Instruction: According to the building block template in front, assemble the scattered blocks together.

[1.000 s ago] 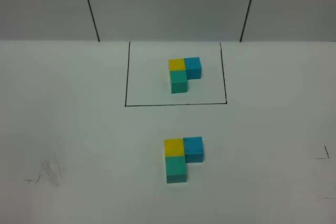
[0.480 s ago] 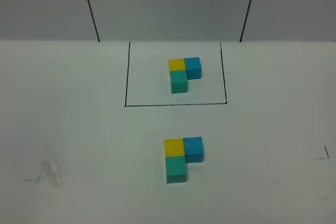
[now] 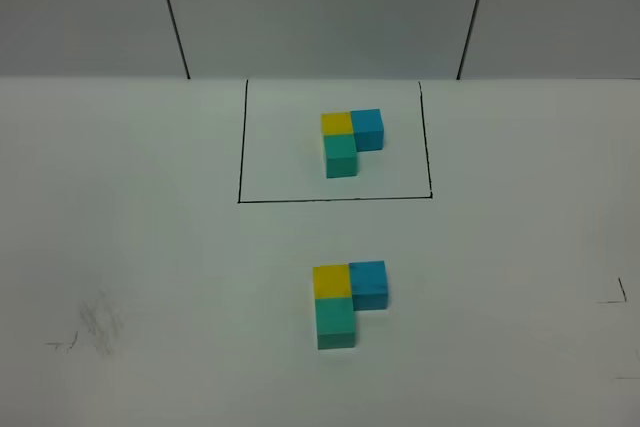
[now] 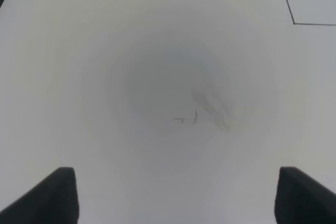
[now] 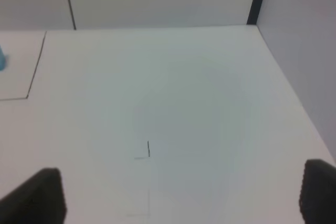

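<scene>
**Block Assembly Matched to Framed Template**

No brand, label or readable writing is shown. The building block template (image 3: 352, 141) is located inside the black-line rectangle (image 3: 335, 200) at the far side of the white table (image 3: 150, 247). The scattered blocks (image 3: 346, 301) are joined in the same L-shape nearer the camera, unobstructed. A grey smudge (image 3: 100, 323) and a corner mark (image 3: 614, 294) are noted. The left gripper (image 4: 173, 195) and right gripper (image 5: 181, 198) are spread wide, holding nothing.
</scene>
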Controlling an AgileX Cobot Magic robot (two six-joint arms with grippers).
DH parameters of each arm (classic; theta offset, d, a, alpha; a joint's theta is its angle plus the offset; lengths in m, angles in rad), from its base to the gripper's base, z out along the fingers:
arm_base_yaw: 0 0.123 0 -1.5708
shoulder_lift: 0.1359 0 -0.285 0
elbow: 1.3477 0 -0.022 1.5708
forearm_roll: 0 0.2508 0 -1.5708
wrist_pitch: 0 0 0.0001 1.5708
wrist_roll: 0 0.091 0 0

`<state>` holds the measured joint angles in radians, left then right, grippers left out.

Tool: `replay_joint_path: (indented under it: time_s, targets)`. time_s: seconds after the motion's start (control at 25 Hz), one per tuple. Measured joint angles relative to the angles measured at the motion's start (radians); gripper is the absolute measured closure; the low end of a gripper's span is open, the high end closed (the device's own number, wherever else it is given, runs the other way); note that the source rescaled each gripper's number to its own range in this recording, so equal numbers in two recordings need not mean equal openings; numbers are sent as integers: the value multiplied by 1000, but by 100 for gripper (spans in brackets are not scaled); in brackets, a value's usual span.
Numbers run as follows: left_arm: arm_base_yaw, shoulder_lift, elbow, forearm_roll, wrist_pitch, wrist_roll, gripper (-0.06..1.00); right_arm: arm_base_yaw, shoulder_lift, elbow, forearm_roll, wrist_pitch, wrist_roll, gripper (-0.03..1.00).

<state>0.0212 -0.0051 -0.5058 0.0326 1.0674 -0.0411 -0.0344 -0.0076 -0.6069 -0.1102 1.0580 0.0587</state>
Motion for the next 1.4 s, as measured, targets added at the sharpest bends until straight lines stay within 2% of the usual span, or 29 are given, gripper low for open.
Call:
replay_joint_path:
  time_s: [0.28,0.72,1.4]
  targets:
    - [0,0,0,0,0,1,-2,0,0,97,20,-2,11,19]
    - [0,0,0,0,0,1,-2,0,0,112,43,7,-16,21]
    - [0,0,0,0,0,1,-2,18,0,112,47,7,-20,52]
